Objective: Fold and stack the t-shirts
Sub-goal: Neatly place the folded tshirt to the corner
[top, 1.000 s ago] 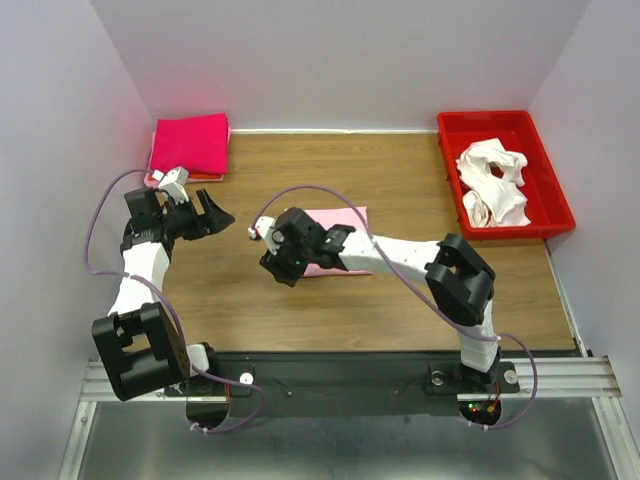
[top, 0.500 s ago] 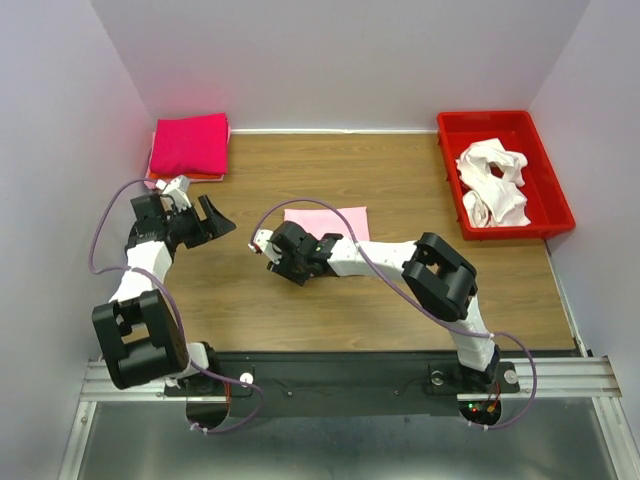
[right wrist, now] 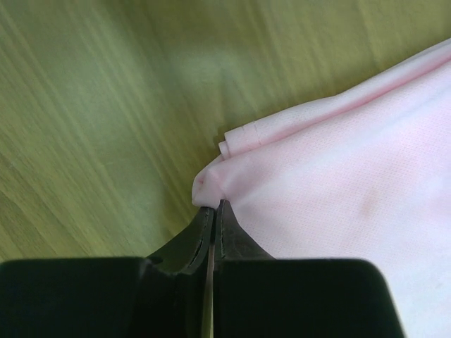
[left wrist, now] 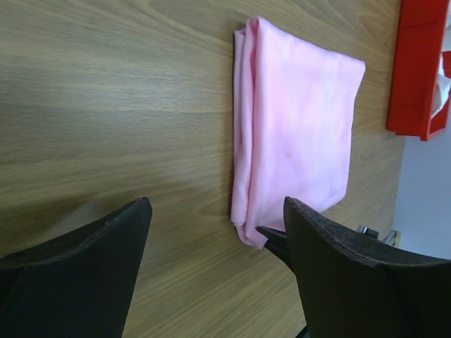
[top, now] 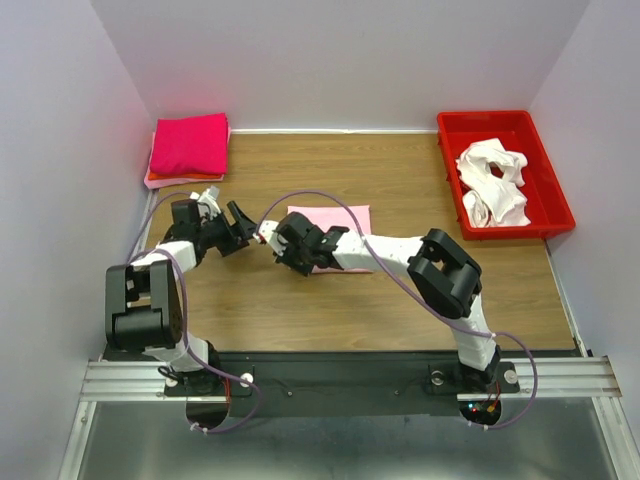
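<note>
One folded pink fine-knit shirt [right wrist: 338, 176], corner pinched by right fingers [right wrist: 182, 255]; left fingers [left wrist: 91, 267] spread over woodgrain table [left wrist: 106, 105].

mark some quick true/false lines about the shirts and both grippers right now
1. The right gripper has its fingers shut on a corner of the folded pink shirt. True.
2. The left gripper grips the pink shirt too. False: its fingers are wide open with nothing between them, and the shirt lies just beyond them.
3. The white shirts in the red bin are neatly folded. False: they are crumpled in a heap.
4. A folded magenta shirt lies at the far left corner of the table. True.
</note>
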`<move>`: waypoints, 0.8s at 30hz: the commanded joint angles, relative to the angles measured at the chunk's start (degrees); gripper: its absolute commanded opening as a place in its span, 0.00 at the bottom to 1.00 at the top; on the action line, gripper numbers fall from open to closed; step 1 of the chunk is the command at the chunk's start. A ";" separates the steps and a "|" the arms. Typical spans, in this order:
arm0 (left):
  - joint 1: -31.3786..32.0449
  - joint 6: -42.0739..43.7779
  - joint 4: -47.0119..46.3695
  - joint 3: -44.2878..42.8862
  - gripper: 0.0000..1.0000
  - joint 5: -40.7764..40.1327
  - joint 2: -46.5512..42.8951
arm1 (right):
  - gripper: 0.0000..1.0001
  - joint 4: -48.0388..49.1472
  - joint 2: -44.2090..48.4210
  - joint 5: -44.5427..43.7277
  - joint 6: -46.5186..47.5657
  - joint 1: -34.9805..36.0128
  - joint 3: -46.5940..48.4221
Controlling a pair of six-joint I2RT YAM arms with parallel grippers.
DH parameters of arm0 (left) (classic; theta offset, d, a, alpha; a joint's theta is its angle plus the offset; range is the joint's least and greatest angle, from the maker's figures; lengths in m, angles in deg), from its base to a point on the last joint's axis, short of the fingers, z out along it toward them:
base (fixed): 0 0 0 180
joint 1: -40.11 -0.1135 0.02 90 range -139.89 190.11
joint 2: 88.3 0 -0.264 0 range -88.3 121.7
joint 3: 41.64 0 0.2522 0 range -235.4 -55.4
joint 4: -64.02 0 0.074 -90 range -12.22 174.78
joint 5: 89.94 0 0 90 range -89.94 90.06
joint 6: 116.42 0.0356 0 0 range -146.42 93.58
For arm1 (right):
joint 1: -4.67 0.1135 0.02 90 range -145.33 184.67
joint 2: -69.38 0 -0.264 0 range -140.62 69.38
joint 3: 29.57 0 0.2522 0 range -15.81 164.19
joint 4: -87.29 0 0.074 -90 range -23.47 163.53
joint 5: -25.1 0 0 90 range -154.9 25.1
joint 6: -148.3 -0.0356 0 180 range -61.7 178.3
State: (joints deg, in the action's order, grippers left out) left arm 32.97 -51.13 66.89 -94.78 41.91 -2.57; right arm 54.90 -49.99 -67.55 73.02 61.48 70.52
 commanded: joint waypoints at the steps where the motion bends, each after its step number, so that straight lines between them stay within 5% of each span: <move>1: 4.57 -8.68 -13.51 1.76 0.90 0.70 1.54 | 0.01 2.29 4.94 2.39 -2.59 -2.67 3.31; 19: 17.32 -26.26 -28.47 -2.98 0.96 -8.09 14.72 | 0.01 0.97 3.36 7.31 -6.28 -5.40 8.77; 24: 19.61 -29.78 -30.06 -5.00 0.83 -10.73 19.64 | 0.01 0.79 3.18 7.67 -6.63 -5.31 9.48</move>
State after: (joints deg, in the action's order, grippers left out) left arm 51.29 -77.60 40.27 -97.45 33.86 14.65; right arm 54.46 -48.64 -61.11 67.42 56.00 76.26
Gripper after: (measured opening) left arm 0.871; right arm 0.023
